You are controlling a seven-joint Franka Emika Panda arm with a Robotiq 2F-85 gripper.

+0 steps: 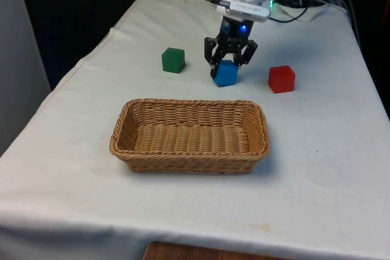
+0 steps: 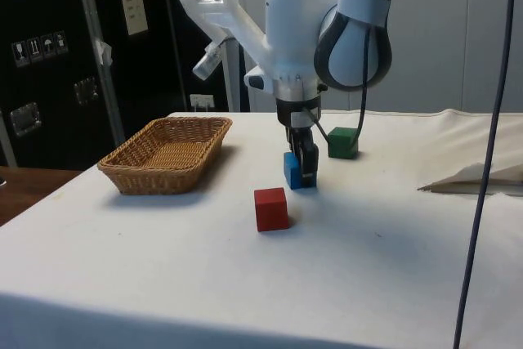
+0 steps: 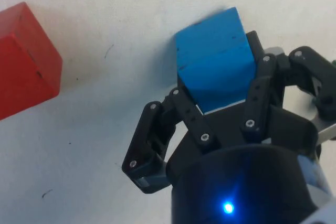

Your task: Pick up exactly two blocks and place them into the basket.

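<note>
My gripper stands low over the cloth, its fingers pressed on two sides of a blue block, which sits at or just above the table. From the side, the fingers cover part of the blue block. The wrist view has the blue block wedged between the fingertips, with my gripper shut on it. A green block lies toward the front view's left and a red block toward its right. The wicker basket holds nothing and lies nearer the camera than the blocks.
In the side view the red block lies close to the gripper, the green block behind it, and the basket a short way off. Black cables lie at the table's far end. Folded cloth bunches at one edge.
</note>
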